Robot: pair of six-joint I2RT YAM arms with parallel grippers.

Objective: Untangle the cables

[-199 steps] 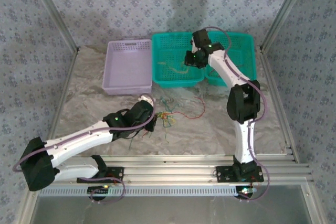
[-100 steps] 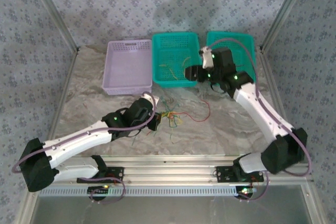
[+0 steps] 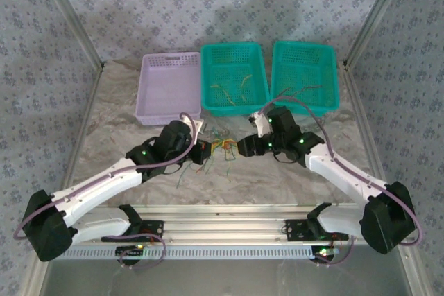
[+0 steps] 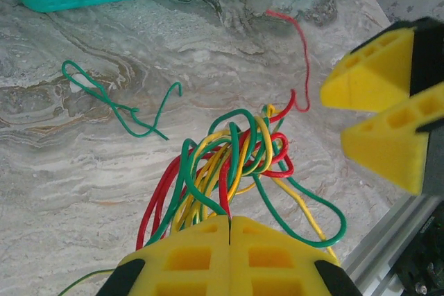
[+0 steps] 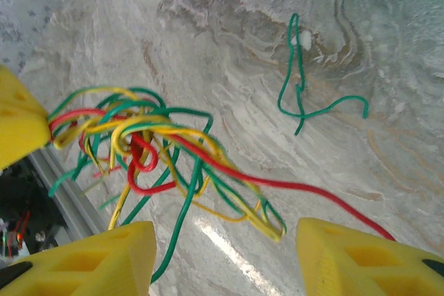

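Top view: the cables (image 3: 223, 147) sit bunched at centre frame, between the left gripper (image 3: 205, 152) and the right gripper (image 3: 244, 148).

Left wrist view: the left jaws are clenched on the bundle's strands at the bottom edge.

Right wrist view: the right jaws stand apart at the lower corners, grasping nothing. The right gripper would best pinch the red strand (image 5: 312, 188) trailing low right, then pull gently outward while the left anchors.

The right arm (image 3: 333, 168) swings forward from over the teal baskets (image 3: 231, 47), and its right fingers (image 5: 104, 261), spread apart, now sit just right of the cables (image 3: 223, 147) instead of far behind them. The left fingers (image 4: 187, 258), clamped on the bunch, shift slightly away from the near edge.
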